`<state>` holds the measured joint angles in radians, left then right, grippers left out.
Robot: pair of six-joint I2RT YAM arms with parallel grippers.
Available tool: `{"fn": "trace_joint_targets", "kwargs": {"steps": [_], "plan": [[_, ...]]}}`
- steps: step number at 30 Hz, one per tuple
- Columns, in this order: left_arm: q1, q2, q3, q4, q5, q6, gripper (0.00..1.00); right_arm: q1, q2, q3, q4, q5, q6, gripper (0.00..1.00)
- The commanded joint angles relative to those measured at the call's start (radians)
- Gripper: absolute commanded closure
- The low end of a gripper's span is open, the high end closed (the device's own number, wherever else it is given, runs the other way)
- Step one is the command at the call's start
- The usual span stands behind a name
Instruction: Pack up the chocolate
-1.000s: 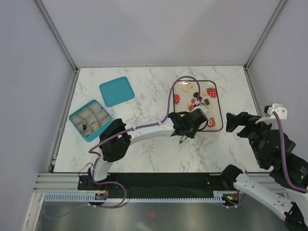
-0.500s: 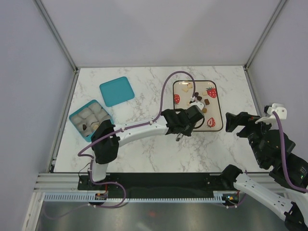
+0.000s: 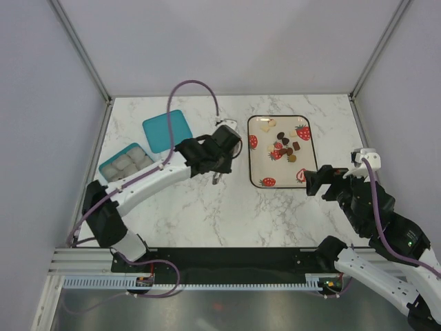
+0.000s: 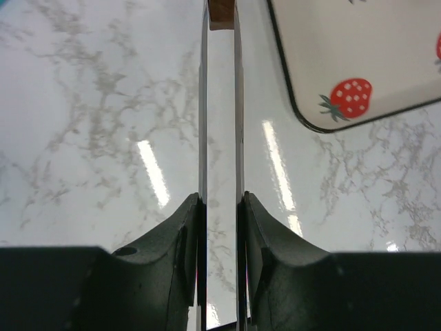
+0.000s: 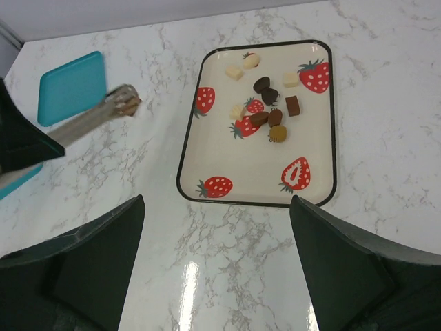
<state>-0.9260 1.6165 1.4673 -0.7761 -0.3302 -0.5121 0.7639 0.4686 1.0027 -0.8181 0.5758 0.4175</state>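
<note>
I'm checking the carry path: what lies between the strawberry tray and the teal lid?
Bare table; only the tongs, pinching a brown chocolate, hang over it, seen in the right wrist view.

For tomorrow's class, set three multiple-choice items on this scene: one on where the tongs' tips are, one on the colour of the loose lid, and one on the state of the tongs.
1. Where are the tips of the tongs?
A. Over bare marble, between the lid and the tray
B. Over the middle of the tray
C. To the right of the tray

2. What colour is the lid?
A. Red
B. Teal
C. Black

3. What state are the tongs in?
A. Lying loose on the marble
B. Held wide open and empty
C. Pinched on a brown chocolate piece

Answers:
1. A: the right wrist view shows the tips over marble, left of the tray's rim.
2. B: the flat square lid is teal in both views that show it.
3. C: the left wrist view shows the brown piece between the blades' ends.
</note>
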Motion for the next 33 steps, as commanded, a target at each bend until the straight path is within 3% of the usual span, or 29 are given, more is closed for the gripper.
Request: {"fn": "trace_joint_targets", "kwargs": {"steps": [1, 11, 15, 20, 33], "plan": [[0.107, -0.174, -0.092, -0.038, -0.05, -0.054, 0.64, 0.006, 0.015, -0.024, 0.066, -0.079, 0.035, 0.05], [0.507, -0.486, -0.272, -0.1, -0.046, -0.037, 0.64, 0.006, 0.07, -0.044, 0.112, -0.117, -0.014, 0.05], [0.651, -0.521, -0.309, -0.239, -0.024, 0.047, 0.64, 0.006, 0.082, -0.046, 0.117, -0.137, -0.031, 0.05], [0.736, -0.544, -0.332, -0.276, -0.032, 0.064, 0.63, 0.006, 0.081, -0.05, 0.12, -0.159, -0.042, 0.05], [0.768, -0.497, -0.386, -0.282, -0.128, 0.061, 0.63, 0.005, 0.064, -0.049, 0.12, -0.159, -0.054, 0.05]]}}
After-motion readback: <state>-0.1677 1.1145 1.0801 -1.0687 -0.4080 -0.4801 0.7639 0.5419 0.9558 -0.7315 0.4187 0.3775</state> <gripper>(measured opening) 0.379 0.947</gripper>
